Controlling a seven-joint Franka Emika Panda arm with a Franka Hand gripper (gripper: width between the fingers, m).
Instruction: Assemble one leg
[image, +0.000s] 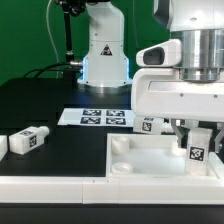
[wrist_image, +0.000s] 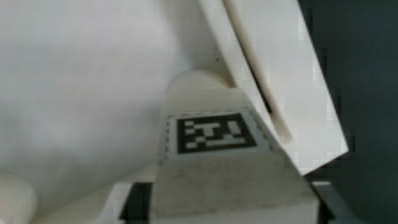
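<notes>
My gripper (image: 196, 138) is shut on a leg (image: 197, 150), a white oblong block with a square tag. It holds the leg upright over the corner of the large white tray-like panel (image: 140, 165) at the exterior view's right. In the wrist view the leg (wrist_image: 215, 135) runs from between the dark fingers (wrist_image: 151, 200) down to the panel floor (wrist_image: 89, 80), close beside the raised rim (wrist_image: 267, 80). I cannot tell whether its end touches the panel. The gripper (wrist_image: 228, 205) closes on both sides of the leg. A second leg (image: 30, 141) lies on the black table at the left.
The marker board (image: 95, 117) lies flat behind the panel. Another tagged white piece (image: 147, 125) sits just behind the panel's far rim. A white part (image: 3, 145) is cut off at the left edge. The robot base (image: 103, 50) stands at the back.
</notes>
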